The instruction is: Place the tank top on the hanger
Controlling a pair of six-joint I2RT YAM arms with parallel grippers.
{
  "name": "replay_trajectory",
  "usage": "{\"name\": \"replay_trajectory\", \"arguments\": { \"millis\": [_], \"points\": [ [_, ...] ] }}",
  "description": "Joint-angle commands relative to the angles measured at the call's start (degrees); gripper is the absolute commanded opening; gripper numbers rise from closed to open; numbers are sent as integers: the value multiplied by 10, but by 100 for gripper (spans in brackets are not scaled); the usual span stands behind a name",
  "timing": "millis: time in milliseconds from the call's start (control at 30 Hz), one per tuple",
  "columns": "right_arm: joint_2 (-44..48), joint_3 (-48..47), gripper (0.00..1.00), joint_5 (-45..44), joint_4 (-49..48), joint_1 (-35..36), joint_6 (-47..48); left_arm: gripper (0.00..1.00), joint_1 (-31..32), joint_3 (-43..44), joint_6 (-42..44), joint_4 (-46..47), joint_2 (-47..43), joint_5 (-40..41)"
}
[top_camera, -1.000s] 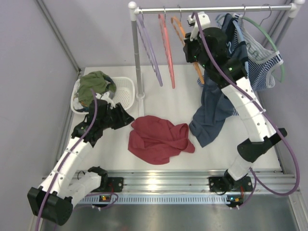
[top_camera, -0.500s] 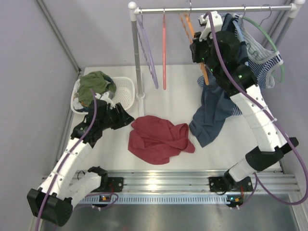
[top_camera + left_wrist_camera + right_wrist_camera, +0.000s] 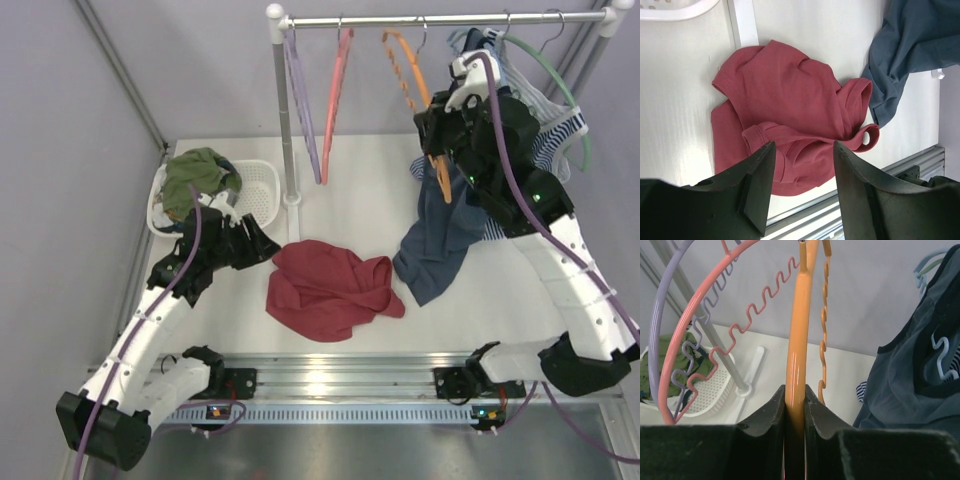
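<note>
Judged to be the fetching step: getting the hanger off the rail, up at 1 o'clock in the top view. Pinched narrowly by the right gripper on its smooth orange outer arm (wavy inner bar just at 10 o'clock of the grip, untouched), hook apparently over the rail. Hanging at 9 o'clock of it, the salmon-pink hanger and, further the same way, the purple hanger; at 3 o'clock, the navy top, draped down to the table.

Lying crumpled on the table near 6 o'clock, the tank top, not lifted, not on anything. Poised at its 9 o'clock, the left gripper, jaws about half open and empty, aimed at the fabric in the wrist view, no contact visible.

Next, probably: lift the hook clear of the rail without snagging the neighbours, then bring the hanger down toward 6 o'clock. Meanwhile, lower the half-open jaws onto a strap or the neckline and pinch one layer only.
</note>
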State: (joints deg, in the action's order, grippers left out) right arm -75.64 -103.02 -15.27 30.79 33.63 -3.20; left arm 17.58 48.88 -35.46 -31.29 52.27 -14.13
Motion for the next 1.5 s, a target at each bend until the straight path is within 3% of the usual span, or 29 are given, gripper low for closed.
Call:
{"name": "replay_trajectory", "arguments": {
  "millis": [0,100,400,500,633,867,1133,1467],
  "points": [
    [59,24,0,14,-42,5,-28,55,2,-5,9,8,0,-5],
    [106,73,0,39,-25,5,-52,54,9,-18,8,0,-1,14],
    [268,259,0,159,53,6,-134,52,111,-48,-41,-39,-23,153],
    [323,336,0,219,65,7,-166,50,181,-45,-72,-62,-12,219],
    [361,392,0,253,84,11,-178,48,292,-6,-144,-125,27,382],
    [407,447,0,279,109,12,-189,49,419,51,-214,-187,117,508],
    [426,444,0,320,155,11,-179,53,466,104,-225,-236,233,551],
    [446,455,0,345,197,11,-179,53,468,81,-214,-207,274,529]
  ]
}}
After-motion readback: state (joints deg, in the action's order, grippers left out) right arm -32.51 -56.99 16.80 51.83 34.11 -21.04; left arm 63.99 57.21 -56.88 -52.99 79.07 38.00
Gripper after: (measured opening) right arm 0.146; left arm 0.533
